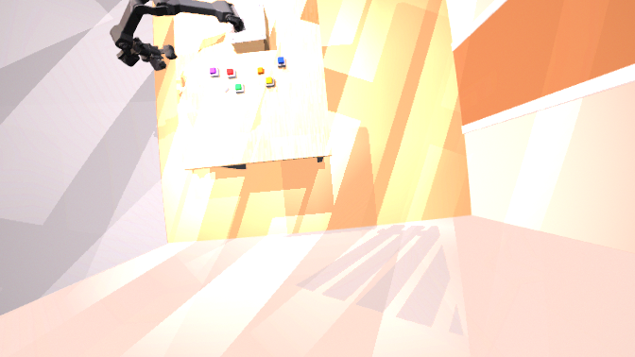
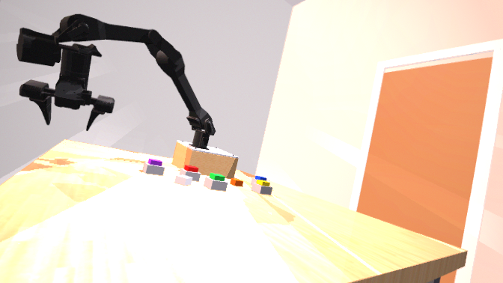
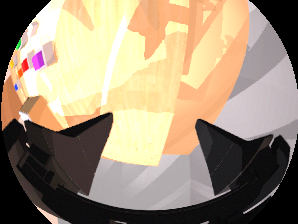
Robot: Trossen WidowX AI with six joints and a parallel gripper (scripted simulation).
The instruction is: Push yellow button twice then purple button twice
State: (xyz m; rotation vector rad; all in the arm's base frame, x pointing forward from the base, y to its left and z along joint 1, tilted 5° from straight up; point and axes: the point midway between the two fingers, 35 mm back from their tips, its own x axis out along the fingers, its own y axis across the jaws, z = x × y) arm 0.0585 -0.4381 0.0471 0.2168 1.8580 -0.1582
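The yellow button (image 1: 269, 81) (image 2: 263, 183) sits on its grey base at the right end of the button group, just in front of the blue button (image 1: 281, 59) (image 2: 260, 178). The purple button (image 1: 213, 71) (image 2: 154, 162) is at the left end; it also shows in the wrist view (image 3: 39, 59) at the far left. My gripper (image 1: 164, 57) (image 2: 68, 124) (image 3: 156, 120) is open and empty. It hangs high in the air over the table's left side, well to the left of the purple button and far from the yellow one.
A red button (image 1: 230, 72) (image 2: 191, 168) and a green button (image 1: 238, 87) (image 2: 217, 177) lie between the two task buttons. A small orange block (image 1: 260, 71) (image 2: 236, 182) and a pale pink block (image 2: 183, 180) lie among them. The arm's wooden base box (image 2: 209, 162) stands behind the buttons.
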